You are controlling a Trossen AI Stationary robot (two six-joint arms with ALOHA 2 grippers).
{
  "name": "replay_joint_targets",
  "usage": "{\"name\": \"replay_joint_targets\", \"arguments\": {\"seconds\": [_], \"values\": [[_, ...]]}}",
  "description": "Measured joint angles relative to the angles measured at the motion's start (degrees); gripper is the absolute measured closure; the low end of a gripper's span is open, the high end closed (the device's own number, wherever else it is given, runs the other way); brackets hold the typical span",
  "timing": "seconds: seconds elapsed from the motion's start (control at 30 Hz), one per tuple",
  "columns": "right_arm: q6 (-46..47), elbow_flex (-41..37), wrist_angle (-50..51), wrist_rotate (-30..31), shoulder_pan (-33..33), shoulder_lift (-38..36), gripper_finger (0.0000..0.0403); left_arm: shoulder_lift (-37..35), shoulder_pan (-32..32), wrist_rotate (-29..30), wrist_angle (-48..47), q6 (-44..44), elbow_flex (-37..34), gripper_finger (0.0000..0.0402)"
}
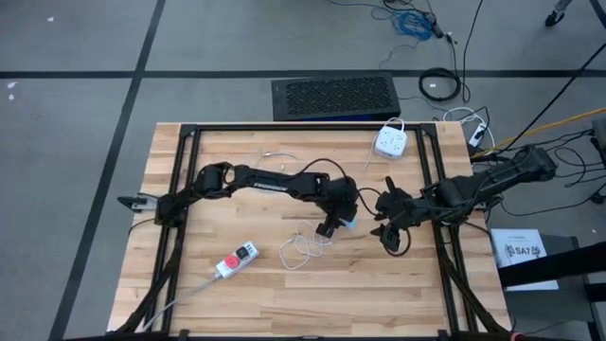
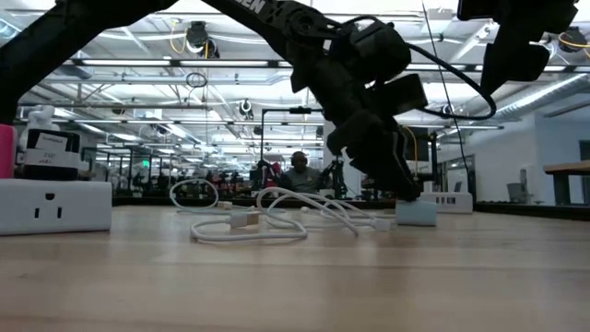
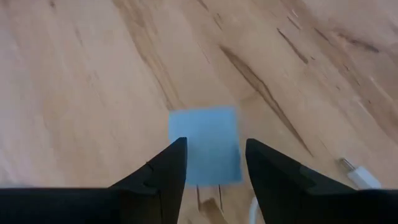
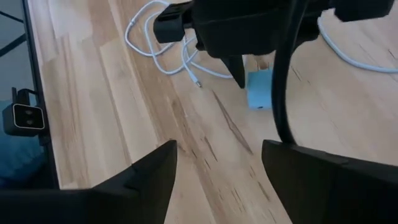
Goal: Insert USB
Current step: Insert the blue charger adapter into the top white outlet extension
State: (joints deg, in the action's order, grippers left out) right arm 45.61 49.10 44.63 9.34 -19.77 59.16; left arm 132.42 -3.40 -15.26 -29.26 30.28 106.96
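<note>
In the middle of the table, the small blue plug block (image 3: 205, 144) lies flat on the wood, prongs pointing back at the left claw (image 3: 214, 163). That claw hangs spread right over it, not pinching yet. The white cable (image 1: 305, 244) lies just beside. The right claw (image 1: 386, 230), spread too, waits nearby.

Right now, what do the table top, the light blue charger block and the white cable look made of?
Table top: wood, matte, pale planks with visible grain and dark streaks.
Light blue charger block: looks like smooth moulded plastic, flat even colour, metal prongs at one end.
White cable: probably rubbery plastic sheath; it lies in loose limp loops, with a small white connector end.
</note>
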Motion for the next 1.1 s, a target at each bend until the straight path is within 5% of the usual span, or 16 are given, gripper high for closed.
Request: {"name": "replay_joint_targets", "arguments": {"seconds": [0.47,0.83,1.1], "values": [[0.05,0.00,-0.30,-0.11,-1.36,0.00,0.0174,-0.44,0.81,4.97,0.30,-1.65,1.68,0.0225],[-0.22,0.00,-0.84,-0.09,-1.36,0.00,0.0174,-0.32,0.81,4.34,-0.20,-0.96,1.70,0.0132],[-0.85,0.00,-1.16,-0.09,-1.36,0.00,0.0174,1.78,0.81,4.25,-1.10,-1.49,1.77,0.0118]]}}
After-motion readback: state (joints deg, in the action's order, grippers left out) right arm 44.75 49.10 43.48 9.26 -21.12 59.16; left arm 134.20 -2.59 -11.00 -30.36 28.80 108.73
